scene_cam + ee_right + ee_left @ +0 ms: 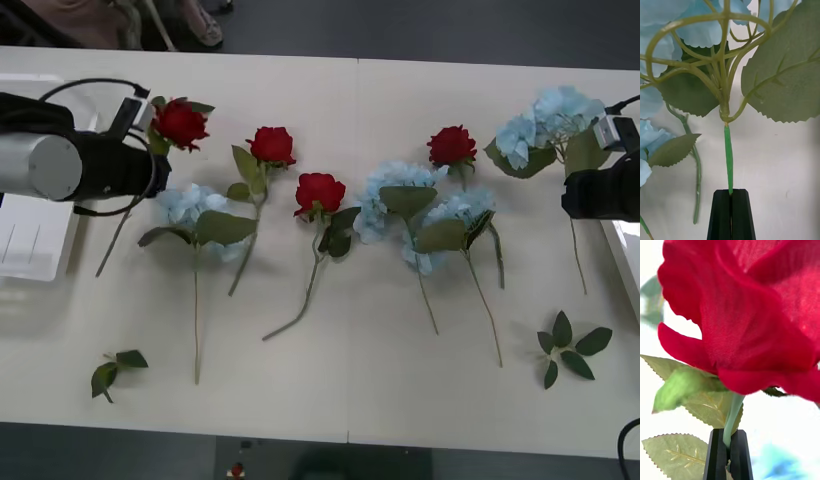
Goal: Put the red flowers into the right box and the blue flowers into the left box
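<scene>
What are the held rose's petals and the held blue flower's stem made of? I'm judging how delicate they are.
The rose in the left gripper looks like woven fabric: fine matte thread weave on the petals. The blue flower's stem, in the right gripper, looks like moulded plastic: smooth, slightly glossy green, branching seamlessly.

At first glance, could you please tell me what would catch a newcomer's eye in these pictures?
The row of red roses and blue flowers lying across the pale table stands out first. At its left end the left gripper is shut on a red rose just under the bloom; at the right end the right gripper pinches the stem of a blue flower.
</scene>
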